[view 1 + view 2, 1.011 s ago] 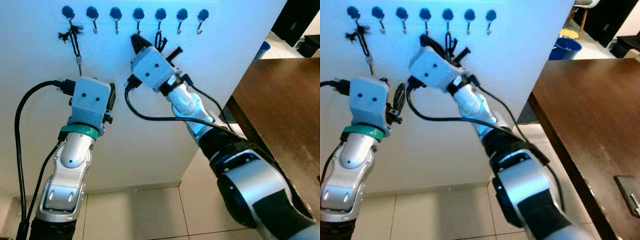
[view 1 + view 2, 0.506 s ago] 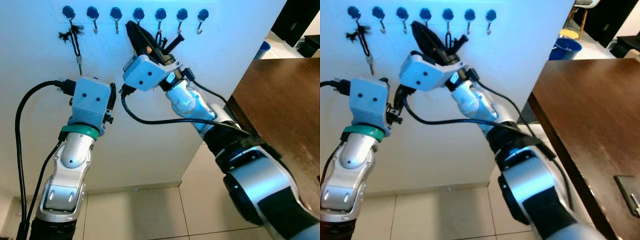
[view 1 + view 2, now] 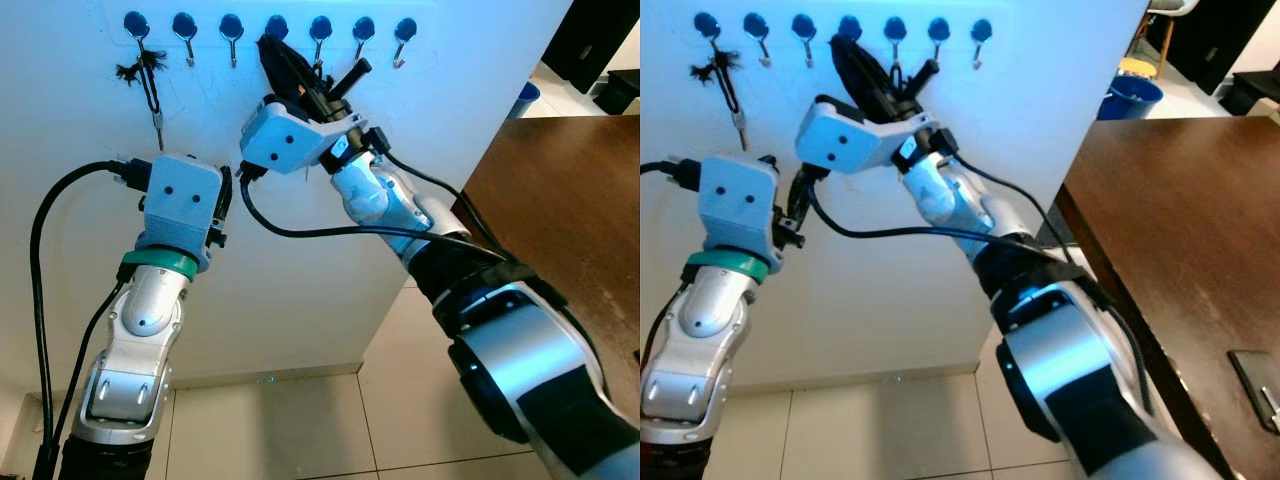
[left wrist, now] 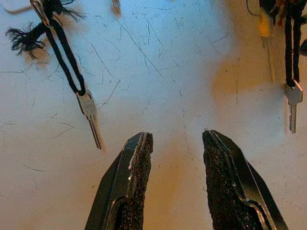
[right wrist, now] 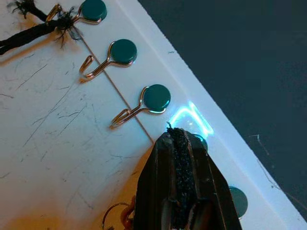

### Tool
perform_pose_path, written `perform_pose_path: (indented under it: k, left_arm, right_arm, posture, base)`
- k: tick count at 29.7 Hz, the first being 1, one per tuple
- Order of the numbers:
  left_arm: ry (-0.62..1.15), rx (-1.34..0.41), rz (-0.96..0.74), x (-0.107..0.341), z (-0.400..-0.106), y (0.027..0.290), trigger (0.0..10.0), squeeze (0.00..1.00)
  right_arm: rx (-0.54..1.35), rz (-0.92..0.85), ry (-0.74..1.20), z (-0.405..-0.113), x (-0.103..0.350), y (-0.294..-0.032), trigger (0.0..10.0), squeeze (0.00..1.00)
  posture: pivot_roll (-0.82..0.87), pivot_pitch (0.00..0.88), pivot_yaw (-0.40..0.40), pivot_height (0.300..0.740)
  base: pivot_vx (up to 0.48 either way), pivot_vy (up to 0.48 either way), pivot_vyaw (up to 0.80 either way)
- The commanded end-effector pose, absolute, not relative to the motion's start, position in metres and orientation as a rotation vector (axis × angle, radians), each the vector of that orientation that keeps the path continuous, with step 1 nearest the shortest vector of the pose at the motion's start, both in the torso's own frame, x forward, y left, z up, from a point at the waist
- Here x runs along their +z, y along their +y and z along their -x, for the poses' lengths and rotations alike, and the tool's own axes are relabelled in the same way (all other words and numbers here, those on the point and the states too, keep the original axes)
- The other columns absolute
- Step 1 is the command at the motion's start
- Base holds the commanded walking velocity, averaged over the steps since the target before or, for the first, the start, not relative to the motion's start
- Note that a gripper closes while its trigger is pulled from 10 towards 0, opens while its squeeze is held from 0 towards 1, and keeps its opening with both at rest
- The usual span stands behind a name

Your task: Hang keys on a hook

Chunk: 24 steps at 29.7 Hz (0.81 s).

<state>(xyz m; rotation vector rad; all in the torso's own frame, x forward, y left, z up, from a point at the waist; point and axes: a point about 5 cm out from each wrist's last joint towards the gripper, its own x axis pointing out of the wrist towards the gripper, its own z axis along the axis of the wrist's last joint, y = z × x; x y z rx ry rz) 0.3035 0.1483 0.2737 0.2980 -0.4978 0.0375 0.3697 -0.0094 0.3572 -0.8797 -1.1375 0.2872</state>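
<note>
1. Keys not on a hook yet. Far left: hung key, silver, on a black cord.
2. Left gripper just below, fingers open, holding nothing.
3. Right gripper lifted higher than a moment ago, tip now at the fourth hook. Fingers shut on the yellowish Keys and ring. Nearly ready to slip on.
4. Next hook right: second hung key.

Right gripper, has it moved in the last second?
Yes. The right gripper rose up the wall to the fourth hook.
</note>
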Motion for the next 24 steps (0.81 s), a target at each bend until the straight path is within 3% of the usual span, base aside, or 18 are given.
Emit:
perform_pose_path:
  k: [1, 19, 22, 24]
  left_arm:
    - [-0.483, 0.032, -0.304, 0.270, -0.303, 0.148, 10.0, 0.00]
    - [-0.482, 0.033, -0.305, 0.270, -0.304, 0.149, 10.0, 0.00]
    - [-0.482, 0.033, -0.306, 0.270, -0.304, 0.149, 10.0, 0.00]
    - [-0.482, 0.035, -0.307, 0.270, -0.304, 0.149, 10.0, 0.00]
  right_arm:
    - [0.309, 0.894, -1.150, -0.368, 0.359, -0.003, 10.0, 0.00]
    - [0.358, 0.833, -1.070, -0.371, 0.343, -0.003, 10.0, 0.00]
    - [0.371, 0.771, -1.048, -0.371, 0.341, -0.004, 10.0, 0.00]
    - [0.390, 0.623, -0.971, -0.373, 0.336, -0.006, 10.0, 0.00]
  posture:
    - [0.16, 0.176, 0.051, 0.740]
    - [0.15, 0.184, 0.053, 0.740]
    - [0.16, 0.184, 0.052, 0.740]
    - [0.16, 0.184, 0.053, 0.740]
  base:
    - [0.000, 0.000, 0.00]
    - [0.000, 0.000, 0.00]
    - [0.000, 0.000, 0.00]
    - [0.000, 0.000, 0.00]
